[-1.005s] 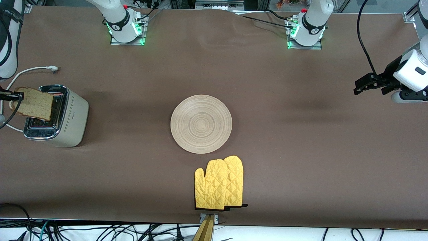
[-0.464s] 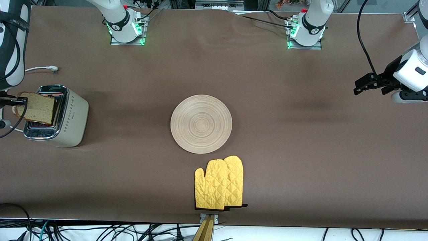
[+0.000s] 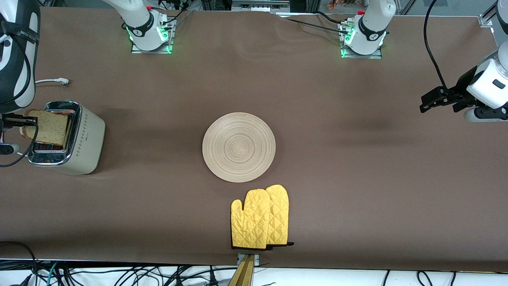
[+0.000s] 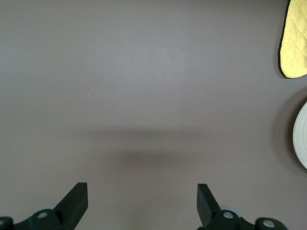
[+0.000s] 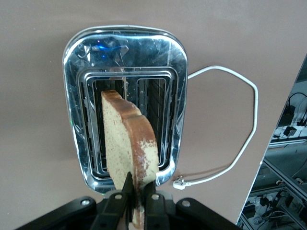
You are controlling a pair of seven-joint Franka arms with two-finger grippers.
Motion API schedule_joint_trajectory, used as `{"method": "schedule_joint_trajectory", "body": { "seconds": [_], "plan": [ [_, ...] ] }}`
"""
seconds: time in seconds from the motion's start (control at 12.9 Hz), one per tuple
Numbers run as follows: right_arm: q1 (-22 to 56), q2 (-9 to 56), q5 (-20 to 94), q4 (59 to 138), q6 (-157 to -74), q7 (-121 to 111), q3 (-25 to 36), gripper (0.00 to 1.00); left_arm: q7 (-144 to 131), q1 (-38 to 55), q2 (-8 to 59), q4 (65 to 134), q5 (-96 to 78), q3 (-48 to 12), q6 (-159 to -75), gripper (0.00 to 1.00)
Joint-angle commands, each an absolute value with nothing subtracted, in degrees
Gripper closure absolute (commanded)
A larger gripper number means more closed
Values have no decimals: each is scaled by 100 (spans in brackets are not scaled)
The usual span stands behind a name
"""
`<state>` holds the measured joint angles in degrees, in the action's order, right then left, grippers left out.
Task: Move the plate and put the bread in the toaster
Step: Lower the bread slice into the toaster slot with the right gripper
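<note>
A pair of yellow quilted oven mitts [image 3: 260, 217] lies flat on the brown surface [image 3: 357, 178], one mitt overlapping the other, close to the edge nearest the front camera. Their fingertips point to 12 o'clock and their dark-trimmed cuffs to 6 o'clock. In the left wrist view only a rounded yellow tip [image 4: 294, 40] shows, edged in black.

My front camera looks down across the table; wrist cameras look straight down, the right one showing the toaster [image 3: 65, 137], the left one the plate's edge.
</note>
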<state>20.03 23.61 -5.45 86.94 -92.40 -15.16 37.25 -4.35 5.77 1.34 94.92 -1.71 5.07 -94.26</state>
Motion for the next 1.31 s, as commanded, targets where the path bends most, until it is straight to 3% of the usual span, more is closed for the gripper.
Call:
{"method": "schedule_joint_trajectory", "body": {
  "seconds": [0.0,1.24],
  "plan": [
    [1960,2355,-554,8728,-9202,-1521,3718,100,-519,554,114,9457,-62,466,-9343,0],
    [2057,3243,342,8719,-9896,-835,3656,100,-519,554,114,9466,-62,466,-9351,0]
  ]
}}
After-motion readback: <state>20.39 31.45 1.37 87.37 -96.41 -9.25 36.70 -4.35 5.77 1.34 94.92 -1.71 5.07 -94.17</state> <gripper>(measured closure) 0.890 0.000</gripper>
